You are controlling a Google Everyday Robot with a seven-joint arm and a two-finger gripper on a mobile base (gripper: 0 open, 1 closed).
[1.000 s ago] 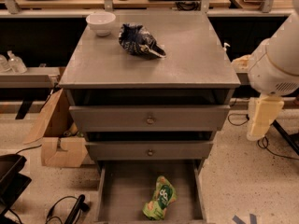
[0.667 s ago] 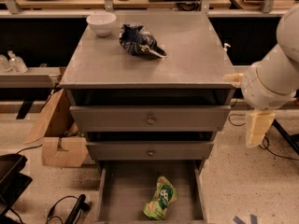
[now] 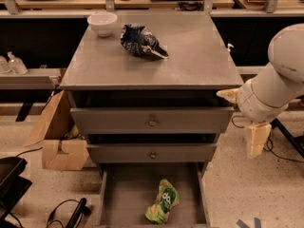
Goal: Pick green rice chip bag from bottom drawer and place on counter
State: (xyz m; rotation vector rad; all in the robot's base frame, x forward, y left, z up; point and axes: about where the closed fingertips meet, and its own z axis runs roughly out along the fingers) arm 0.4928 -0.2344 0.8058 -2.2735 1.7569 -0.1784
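Note:
The green rice chip bag [image 3: 163,207] lies crumpled in the open bottom drawer [image 3: 113,194], near its front and right of middle. The counter [image 3: 190,56] is the grey cabinet top above it. My gripper [image 3: 255,137] hangs at the end of the white arm, to the right of the cabinet at the height of the upper drawers. It is well above and to the right of the bag and holds nothing I can see.
A dark blue-and-white snack bag [image 3: 141,42] and a white bowl [image 3: 102,23] sit on the counter's back left. Two upper drawers [image 3: 152,121] are closed. A cardboard box [image 3: 61,148] stands left of the cabinet, with cables on the floor at lower left.
My arm has moved left and a little lower, closer to the cabinet's right side. The bag and the drawers have not moved.

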